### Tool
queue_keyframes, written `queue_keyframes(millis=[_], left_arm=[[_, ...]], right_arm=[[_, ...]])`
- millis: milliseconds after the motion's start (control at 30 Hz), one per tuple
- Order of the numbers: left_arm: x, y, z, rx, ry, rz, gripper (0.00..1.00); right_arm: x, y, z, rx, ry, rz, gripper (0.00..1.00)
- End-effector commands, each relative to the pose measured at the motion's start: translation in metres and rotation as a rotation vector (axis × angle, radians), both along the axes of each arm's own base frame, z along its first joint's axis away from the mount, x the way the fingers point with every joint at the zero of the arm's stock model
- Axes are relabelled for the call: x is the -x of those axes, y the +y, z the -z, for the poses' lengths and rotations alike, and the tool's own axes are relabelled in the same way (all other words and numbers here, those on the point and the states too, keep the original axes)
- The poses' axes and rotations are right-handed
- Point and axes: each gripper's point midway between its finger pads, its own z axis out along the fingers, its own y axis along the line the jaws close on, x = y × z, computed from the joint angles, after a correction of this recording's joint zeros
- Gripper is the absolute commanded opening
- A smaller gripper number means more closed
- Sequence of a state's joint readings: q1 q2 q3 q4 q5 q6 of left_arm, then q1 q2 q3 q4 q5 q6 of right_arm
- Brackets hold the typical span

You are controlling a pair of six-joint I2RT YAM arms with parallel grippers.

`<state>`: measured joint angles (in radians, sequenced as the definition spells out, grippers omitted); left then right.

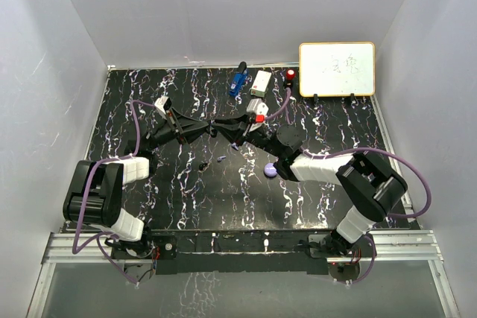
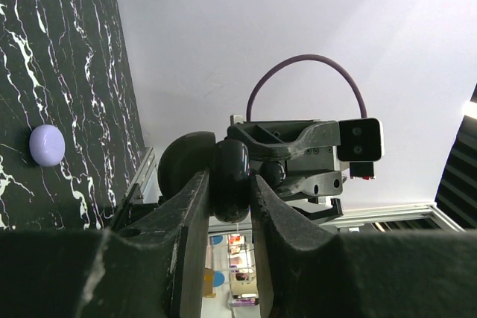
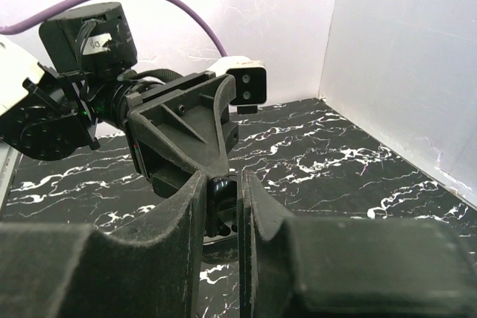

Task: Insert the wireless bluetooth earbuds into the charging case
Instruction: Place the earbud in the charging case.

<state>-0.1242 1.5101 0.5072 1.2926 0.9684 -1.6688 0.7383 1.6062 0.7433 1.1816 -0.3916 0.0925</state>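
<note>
- The left gripper point(image 2: 229, 182) is clenched on a black case point(image 2: 232, 160), held up above the table point(image 1: 186, 206) near its middle
- The right gripper point(image 3: 222, 193) meets it head-on, its fingers closed tight on a dark part that looks like the same case
- A black earbud point(image 1: 203, 163) and a lavender earbud point(image 1: 221, 159) lie loose on the table just near of the grippers, close together
- A lavender puck point(image 1: 270, 171) sits to their right, beside the right arm

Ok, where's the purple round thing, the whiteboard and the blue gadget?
lavender puck point(image 2: 46, 145): left wrist view, its domed top.
whiteboard point(image 1: 337, 68): top view, middle of its white face.
blue gadget point(image 1: 238, 81): top view, its blue body.
</note>
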Motion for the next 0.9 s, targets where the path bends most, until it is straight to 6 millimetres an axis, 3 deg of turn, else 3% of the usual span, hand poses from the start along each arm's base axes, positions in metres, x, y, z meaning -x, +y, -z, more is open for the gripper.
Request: queue_keyframes(millis=[0,867], left_arm=[[0.0031,-0.0020,-0.0197,0.011,-0.074,0.000,0.00],[0.0125,-0.0057,-0.0226,0.004,-0.081,0.021,0.00]], right_arm=[[-0.0025,-0.0027,-0.0264,-0.060,-0.091,0.020,0.00],[-0.0114,-0.0022,-0.0237,-0.066,-0.095,0.050,0.00]])
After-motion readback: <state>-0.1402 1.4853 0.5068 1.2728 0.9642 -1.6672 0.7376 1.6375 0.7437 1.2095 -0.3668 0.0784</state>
